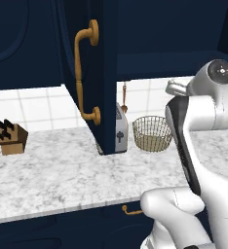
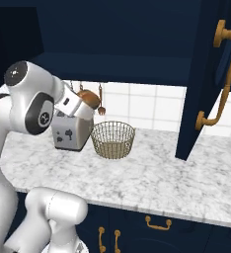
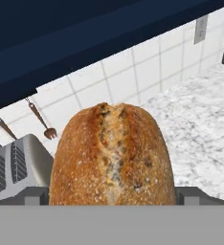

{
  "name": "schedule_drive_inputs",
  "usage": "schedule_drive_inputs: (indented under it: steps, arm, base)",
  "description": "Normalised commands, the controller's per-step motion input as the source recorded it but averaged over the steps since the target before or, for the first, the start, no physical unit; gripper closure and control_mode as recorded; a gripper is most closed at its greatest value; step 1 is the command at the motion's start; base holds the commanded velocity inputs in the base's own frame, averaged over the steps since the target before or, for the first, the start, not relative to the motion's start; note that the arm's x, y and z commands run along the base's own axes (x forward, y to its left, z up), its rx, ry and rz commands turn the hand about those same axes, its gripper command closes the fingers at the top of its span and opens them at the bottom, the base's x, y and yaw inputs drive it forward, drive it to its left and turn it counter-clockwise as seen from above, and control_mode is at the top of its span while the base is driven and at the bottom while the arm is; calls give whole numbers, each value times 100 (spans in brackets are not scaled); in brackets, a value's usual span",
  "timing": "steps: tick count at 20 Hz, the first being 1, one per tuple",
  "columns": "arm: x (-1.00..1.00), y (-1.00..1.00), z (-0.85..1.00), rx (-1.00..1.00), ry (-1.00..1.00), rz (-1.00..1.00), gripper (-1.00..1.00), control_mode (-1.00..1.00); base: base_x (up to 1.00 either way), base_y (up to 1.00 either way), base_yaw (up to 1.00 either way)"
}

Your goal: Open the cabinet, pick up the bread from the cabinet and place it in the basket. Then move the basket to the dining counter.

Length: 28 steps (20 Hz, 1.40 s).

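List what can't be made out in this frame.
- Part of the inside of the cabinet: left base view, blocked by its own open door.
- Most of the toaster: left base view, behind that door's edge.
- Right side of the basket: left base view, covered by the arm.
- Lower part of the bread: hand view, cut off at the bottom.

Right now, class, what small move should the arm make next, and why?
Probably carry the bread sideways until it is over the basket, then lower it. The bread sits at the end effector above the toaster, beside the basket, not over it.
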Motion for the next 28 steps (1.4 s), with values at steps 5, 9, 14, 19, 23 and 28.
schedule_drive_inputs:
  steps: [5,9,14,19,23,28]
  arm:
    - [-20,-3,-51,0,7,-1,100,-100]
    - [28,-5,-15,0,5,0,100,-100]
    - [39,-14,-1,4,1,0,100,-100]
    - [18,-3,-33,9,7,0,100,-100]
    - [70,0,-51,9,-1,2,100,-100]
    - [51,0,-56,2,-3,9,100,-100]
  base:
    - [0,0,0]
    - [0,0,0]
    - [0,0,0]
    - [0,0,0]
    - [0,0,0]
    - [0,0,0]
